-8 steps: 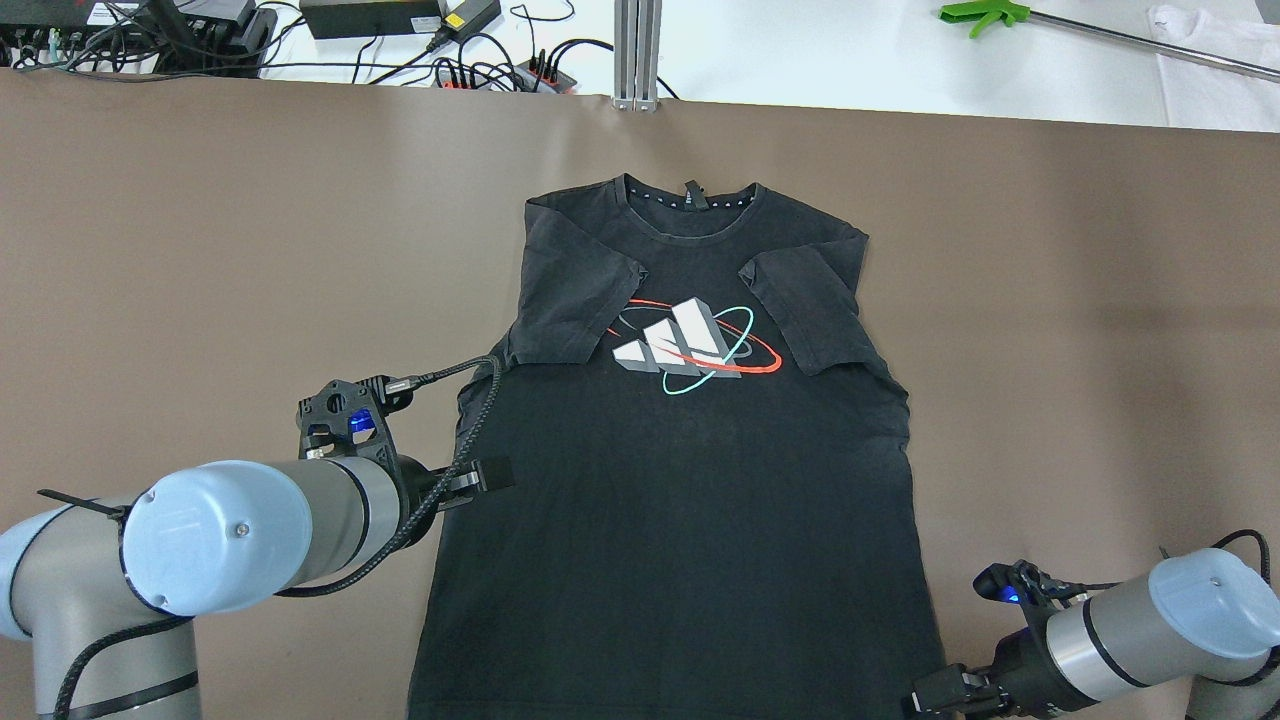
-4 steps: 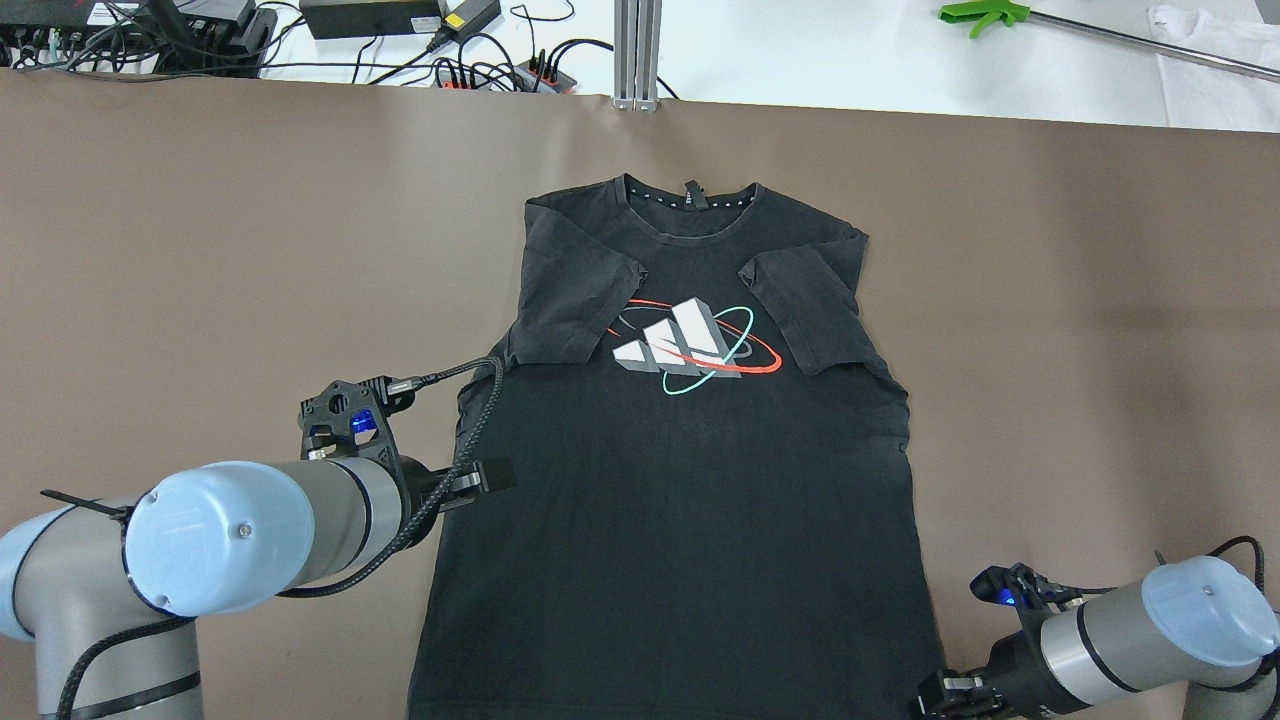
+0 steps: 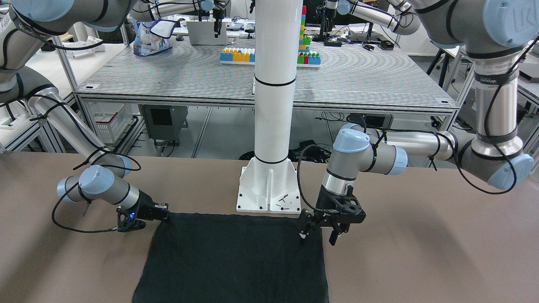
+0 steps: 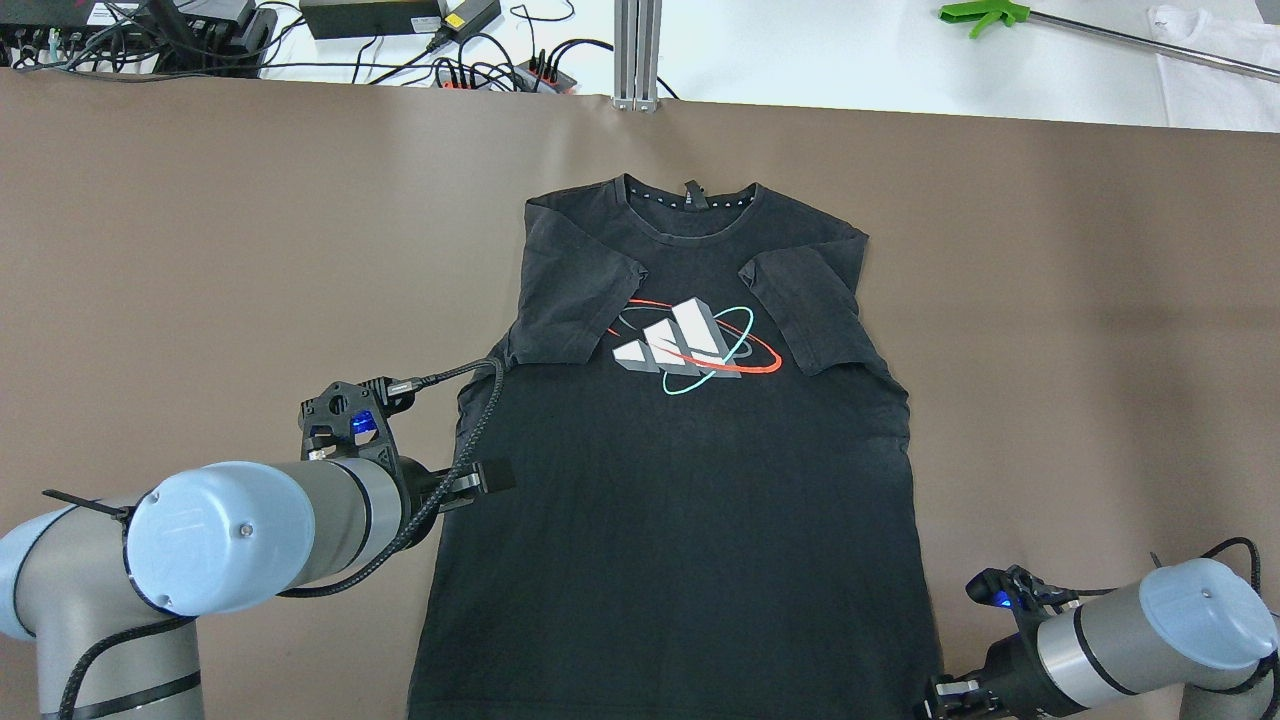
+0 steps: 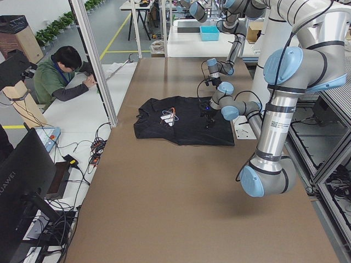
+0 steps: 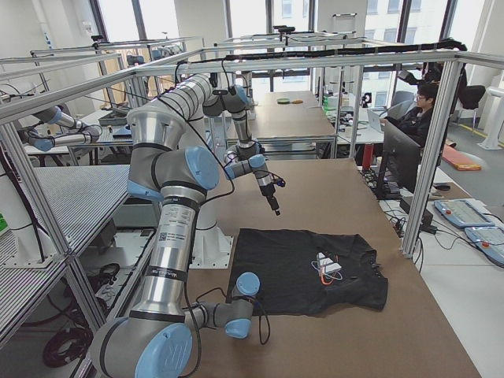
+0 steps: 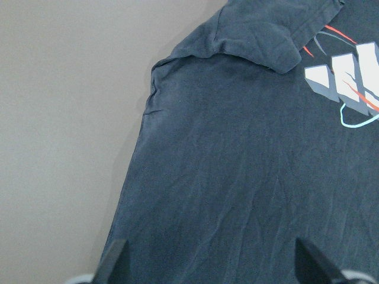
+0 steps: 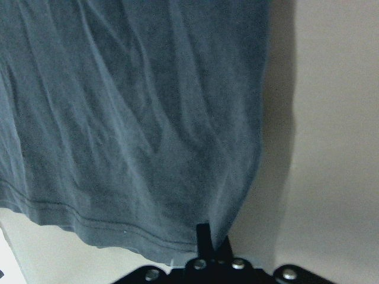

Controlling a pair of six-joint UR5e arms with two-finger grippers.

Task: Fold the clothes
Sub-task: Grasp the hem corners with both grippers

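A black T-shirt (image 4: 690, 480) with a white, red and teal logo lies flat on the brown table, collar away from me and both sleeves folded inward. It also shows in the front view (image 3: 236, 256) and both wrist views (image 7: 237, 177) (image 8: 130, 118). My left gripper (image 4: 488, 476) (image 3: 319, 235) is open and empty, hovering over the shirt's left side edge below the sleeve. My right gripper (image 4: 935, 700) (image 3: 164, 208) is low at the shirt's near right hem corner. In the right wrist view it (image 8: 213, 236) has its fingers together on that corner.
The white pillar (image 3: 273, 84) stands on its base plate (image 3: 269, 189) just behind the shirt's hem. Cables and power supplies (image 4: 370, 15), an aluminium post (image 4: 637, 50) and a green-handled tool (image 4: 985, 12) lie beyond the table's far edge. An operator (image 5: 63, 71) sits at a side desk.
My right gripper has closed at the shirt's near right hem corner. The left arm and the shirt have hardly moved.
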